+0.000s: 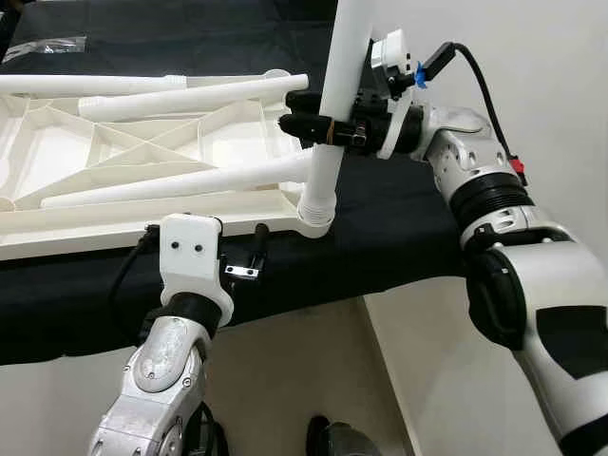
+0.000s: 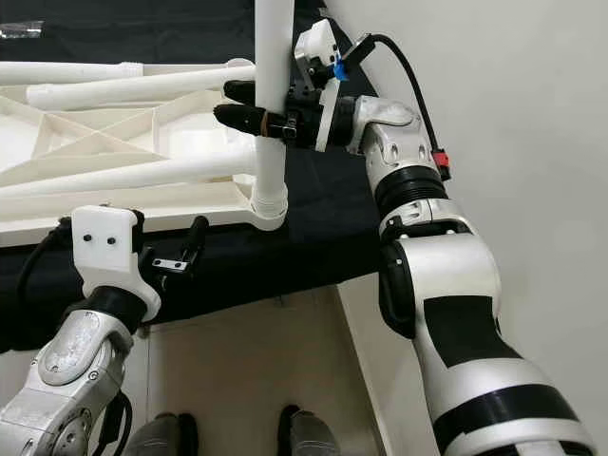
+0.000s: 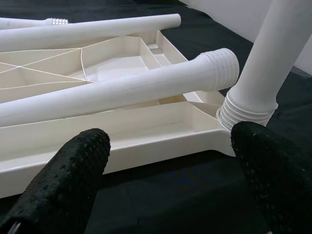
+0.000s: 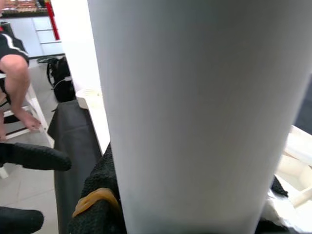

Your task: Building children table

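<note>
Step in hand, by my read: fitting a leg into the corner socket of the upturned white tabletop, which lay underside-up on a black cloth across the upper left and centre of the head views. The right gripper, upper centre, was clenched on the upright leg, fingers wrapped round it partway up; its threaded foot sat in the corner socket at centre frame. Next move prob. calls for twisting or pressing the leg home w/ the top kept from sliding. The left gripper, lower left, was released, fingers spread just before the tabletop's near edge (not touching it, as far as I could tell). Three spare legs lay across the ribs.

Left wrist view gave the socket joint close up; right wrist view added a seated person at its upper left.
</note>
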`<state>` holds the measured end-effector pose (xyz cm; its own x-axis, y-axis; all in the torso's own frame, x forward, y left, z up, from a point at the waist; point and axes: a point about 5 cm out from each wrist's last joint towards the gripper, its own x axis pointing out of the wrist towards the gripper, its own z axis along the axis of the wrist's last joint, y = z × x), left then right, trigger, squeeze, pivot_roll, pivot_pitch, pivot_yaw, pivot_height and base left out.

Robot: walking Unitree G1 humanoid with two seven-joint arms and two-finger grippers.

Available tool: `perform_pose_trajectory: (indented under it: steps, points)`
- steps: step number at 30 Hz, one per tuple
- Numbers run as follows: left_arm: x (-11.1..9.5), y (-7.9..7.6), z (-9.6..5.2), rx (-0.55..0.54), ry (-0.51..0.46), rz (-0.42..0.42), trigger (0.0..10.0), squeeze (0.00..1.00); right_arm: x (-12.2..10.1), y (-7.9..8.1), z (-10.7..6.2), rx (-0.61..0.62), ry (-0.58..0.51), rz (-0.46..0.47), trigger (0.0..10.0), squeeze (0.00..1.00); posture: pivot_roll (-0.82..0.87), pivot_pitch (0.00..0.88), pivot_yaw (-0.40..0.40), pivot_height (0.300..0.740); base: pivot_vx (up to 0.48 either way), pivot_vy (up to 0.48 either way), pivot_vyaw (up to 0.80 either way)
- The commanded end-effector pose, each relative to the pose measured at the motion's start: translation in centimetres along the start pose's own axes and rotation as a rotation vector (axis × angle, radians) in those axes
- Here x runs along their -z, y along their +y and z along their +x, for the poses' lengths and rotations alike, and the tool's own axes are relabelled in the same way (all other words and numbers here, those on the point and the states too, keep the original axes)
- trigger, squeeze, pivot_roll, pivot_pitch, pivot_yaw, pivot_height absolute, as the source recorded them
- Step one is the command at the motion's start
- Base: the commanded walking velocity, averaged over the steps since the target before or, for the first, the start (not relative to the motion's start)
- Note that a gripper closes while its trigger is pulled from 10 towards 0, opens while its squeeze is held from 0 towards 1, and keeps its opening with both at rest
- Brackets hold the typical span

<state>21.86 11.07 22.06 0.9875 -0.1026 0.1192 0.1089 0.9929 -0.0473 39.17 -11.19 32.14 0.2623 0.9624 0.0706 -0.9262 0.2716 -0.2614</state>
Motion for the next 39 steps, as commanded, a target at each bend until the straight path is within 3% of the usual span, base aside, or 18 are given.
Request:
perform_pose_trajectory:
  steps: [1,6,15,25,30,35,37,39]
  points:
    - [0.3,-0.1,0.0,-0.001,0.016,-0.003,10.0,0.00,1.0,-0.1,-0.3,0.058,0.014,0.025,10.0,0.00,0.05,0.225,-0.093,0.740,0.000,0.000,0.00]
    - [0.1,0.4,0.4,-0.007,0.004,0.009,10.0,0.00,2.7,-0.5,-1.6,0.196,0.045,0.038,10.0,0.00,0.04,0.224,-0.081,0.740,0.000,0.000,0.00]
    - [-0.1,0.5,0.7,-0.001,-0.006,0.017,10.0,0.00,3.7,-0.8,-2.7,0.278,0.052,0.048,10.0,0.00,0.05,0.229,-0.081,0.740,0.000,0.000,0.00]
    - [-0.2,0.9,0.9,-0.007,-0.013,0.028,10.0,0.00,4.0,-1.0,-1.6,0.382,0.100,0.022,10.0,0.00,0.04,0.232,-0.080,0.740,0.000,0.000,0.00]
    - [-0.3,1.0,1.1,-0.011,-0.018,0.030,10.0,0.00,4.4,-1.7,-0.7,0.579,0.166,0.080,10.0,0.00,0.03,0.243,-0.081,0.740,0.000,0.000,0.00]
    - [-0.3,1.1,1.2,-0.013,-0.020,0.031,10.0,0.00,4.8,-1.8,-0.7,0.652,0.184,0.096,10.0,0.00,0.03,0.242,-0.084,0.740,0.000,0.000,0.00]
    - [-0.4,1.2,1.2,-0.017,-0.022,0.034,10.0,0.00,5.3,-2.2,-1.1,0.771,0.203,0.116,10.0,0.00,0.03,0.244,-0.086,0.740,0.000,0.000,0.00]
    - [-0.4,1.2,1.2,-0.017,-0.022,0.034,10.0,0.00,5.3,-2.2,-1.1,0.771,0.203,0.116,10.0,0.00,0.03,0.244,-0.086,0.740,0.000,0.000,0.00]
